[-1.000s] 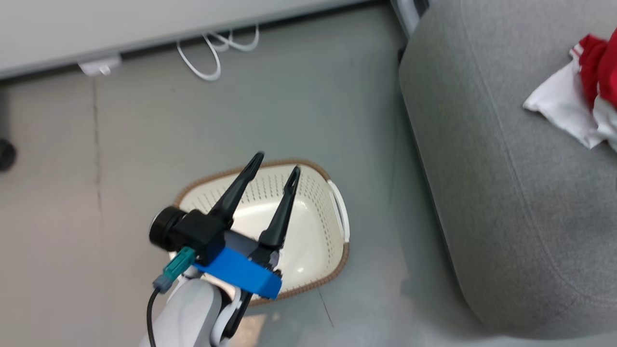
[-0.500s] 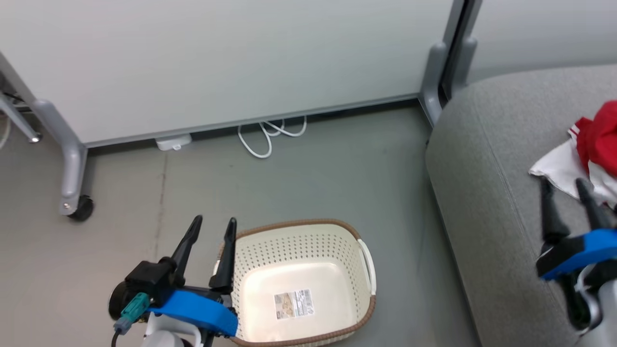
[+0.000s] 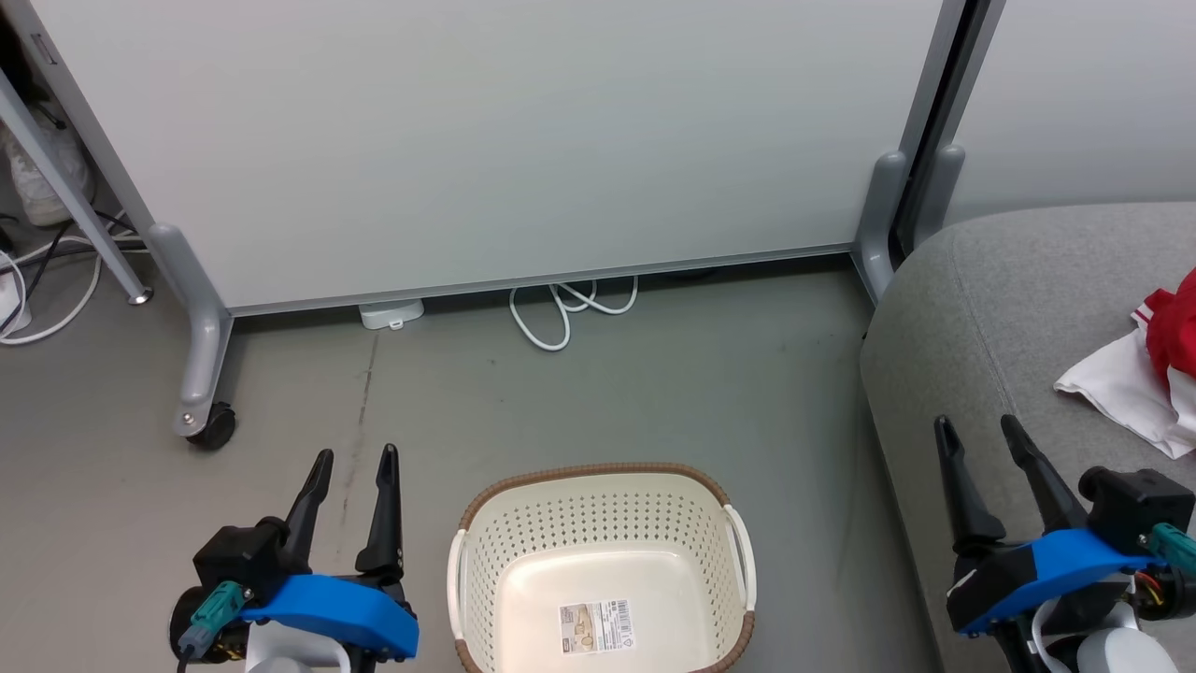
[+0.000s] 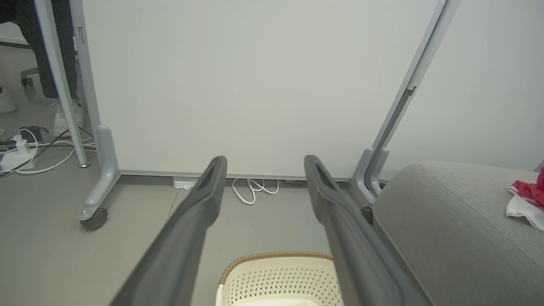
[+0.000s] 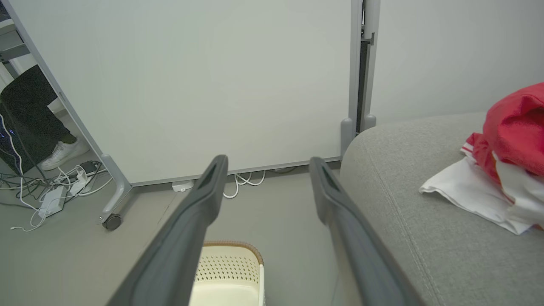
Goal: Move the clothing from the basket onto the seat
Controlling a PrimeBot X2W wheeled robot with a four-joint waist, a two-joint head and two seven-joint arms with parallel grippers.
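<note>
The cream perforated basket (image 3: 603, 570) stands on the floor at the bottom middle, with only a label sticker inside; its rim also shows in the left wrist view (image 4: 276, 256) and right wrist view (image 5: 229, 245). Red and white clothing (image 3: 1145, 374) lies on the grey seat (image 3: 1009, 318) at the right edge, seen too as clothing (image 5: 501, 165) on the seat (image 5: 416, 221) and clothing (image 4: 525, 199) on the seat (image 4: 450, 221). My left gripper (image 3: 355, 460) stands open left of the basket, holding nothing. My right gripper (image 3: 978, 425) is open over the seat's front, short of the clothing.
A white wheeled partition panel (image 3: 486, 140) stands behind the basket, with a castor (image 3: 213, 428) at its left foot. A white cable loop (image 3: 565, 313) and small white box (image 3: 391, 313) lie at its base. Cables, a power strip (image 5: 53, 195) and a person's shoe lie beyond the panel's left.
The camera has tilted up, so the whole picture shifted. My left gripper left the basket and now sits to its left. My right gripper came into view over the seat.
</note>
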